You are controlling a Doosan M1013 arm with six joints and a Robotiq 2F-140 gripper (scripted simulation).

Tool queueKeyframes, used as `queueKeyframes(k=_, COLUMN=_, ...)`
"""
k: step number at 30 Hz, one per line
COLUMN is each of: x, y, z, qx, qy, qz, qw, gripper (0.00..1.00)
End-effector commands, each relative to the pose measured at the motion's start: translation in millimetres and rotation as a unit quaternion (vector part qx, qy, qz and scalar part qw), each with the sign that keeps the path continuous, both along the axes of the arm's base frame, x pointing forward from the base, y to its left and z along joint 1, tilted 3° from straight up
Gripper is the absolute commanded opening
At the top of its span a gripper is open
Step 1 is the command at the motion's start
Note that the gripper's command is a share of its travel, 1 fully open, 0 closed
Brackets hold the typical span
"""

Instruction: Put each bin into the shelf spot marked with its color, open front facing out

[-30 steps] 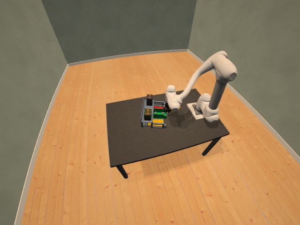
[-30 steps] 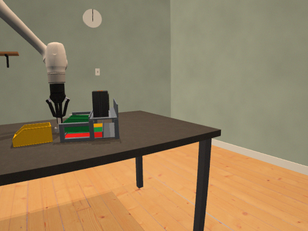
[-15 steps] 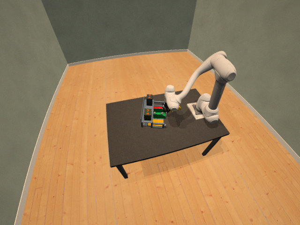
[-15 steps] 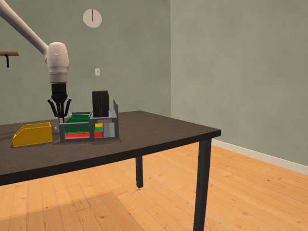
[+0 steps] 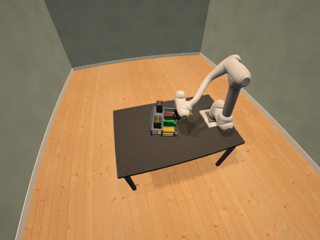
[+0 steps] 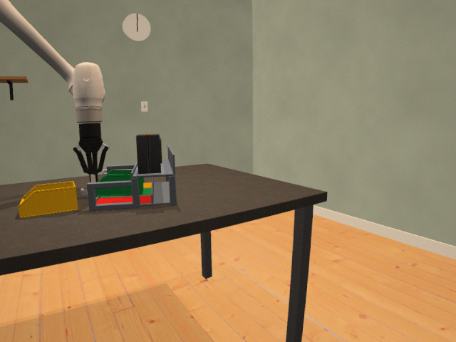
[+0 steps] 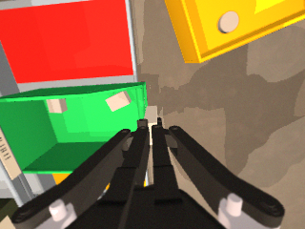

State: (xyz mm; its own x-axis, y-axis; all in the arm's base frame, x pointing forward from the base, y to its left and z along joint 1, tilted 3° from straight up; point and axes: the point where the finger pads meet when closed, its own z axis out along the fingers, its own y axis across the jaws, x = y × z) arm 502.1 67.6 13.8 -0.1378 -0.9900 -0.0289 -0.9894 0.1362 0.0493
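Tool point(image 5: 176, 118) point(image 6: 93, 177) point(image 7: 152, 114): fingers pressed together, pinching nothing, pointing down beside the low front of the green bin point(image 5: 169, 123) point(image 6: 120, 189) point(image 7: 91, 119). Contact cannot be confirmed.

Green bin: in the shelf point(image 6: 135, 193) point(image 7: 135, 67), between the red mark point(image 5: 168, 114) point(image 6: 114, 200) point(image 7: 71, 43) and the yellow mark point(image 5: 168, 129), open front facing out. Two pale blocks point(image 7: 118, 100) show inside. Whether the bin is fully behind the lip cannot be told. The step in hand appears to be pushing it home with shut fingers.

Yellow bin point(image 5: 190, 115) point(image 6: 55, 201) point(image 7: 191, 38): on the tabletop point(image 5: 144, 152) point(image 6: 206, 187) point(image 7: 191, 95), left of the shelf in the exterior view, tall end towards it. A round part point(image 7: 229, 22) lies inside.

Handling, as judged: both bins look light, thin-walled and stiff, likely smooth enough to slide. Push the green bin low and central on its front; an off-centre push could turn it. Grip the yellow bin across a tall wall, clear of the part, and tilt gently, as loose contents may slide out.
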Motion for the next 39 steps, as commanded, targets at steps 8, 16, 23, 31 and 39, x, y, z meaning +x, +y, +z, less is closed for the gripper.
queueKeyframes(k=8, x=5.7, y=-0.7, z=-0.2, qx=0.0, qy=0.0, qz=0.0, qw=1.0, gripper=0.1)
queueKeyframes(k=16, x=10.6, y=-1.4, z=-0.4, qx=0.0, qy=0.0, qz=0.0, qw=1.0, gripper=0.1)
queueKeyframes(k=23, x=13.8, y=-1.9, z=-0.6, qx=0.0, qy=0.0, qz=0.0, qw=1.0, gripper=0.1)
queueKeyframes(k=31, x=17.0, y=-2.3, z=-0.8, qx=0.0, qy=0.0, qz=0.0, qw=1.0, gripper=0.1)
queueKeyframes(k=39, x=19.7, y=-2.7, z=-0.9, qx=0.0, qy=0.0, qz=0.0, qw=1.0, gripper=0.1)
